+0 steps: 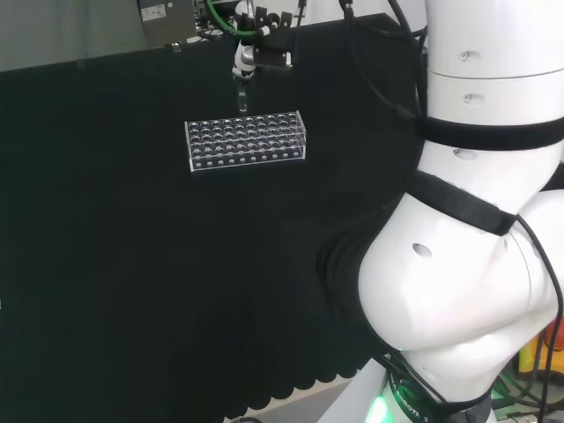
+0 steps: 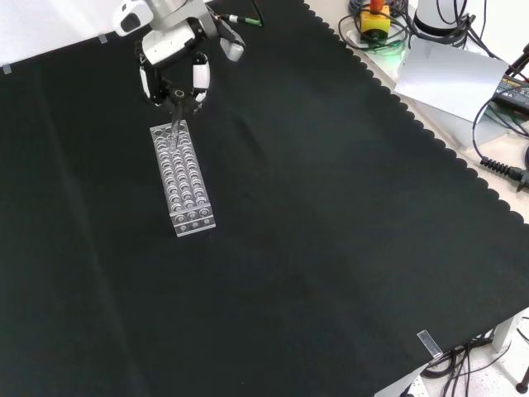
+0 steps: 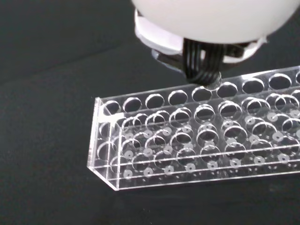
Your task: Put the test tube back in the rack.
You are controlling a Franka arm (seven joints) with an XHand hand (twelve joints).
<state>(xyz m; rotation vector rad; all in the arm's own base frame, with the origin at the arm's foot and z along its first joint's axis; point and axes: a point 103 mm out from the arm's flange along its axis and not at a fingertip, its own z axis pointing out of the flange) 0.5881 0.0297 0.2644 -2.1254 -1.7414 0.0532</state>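
The hand (image 2: 173, 70) hangs over one rack's (image 2: 183, 178) far end, fingers (image 2: 198, 78) pinching one upright tube (image 1: 241, 100).

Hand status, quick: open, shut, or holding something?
Hand: shut on the test tube, pinching its top, the tube's lower end at the rack's far end in the front view.

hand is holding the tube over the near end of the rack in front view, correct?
No. In the front view the hand holds the test tube over the far end of the rack, the end toward the view's top, not the near end.
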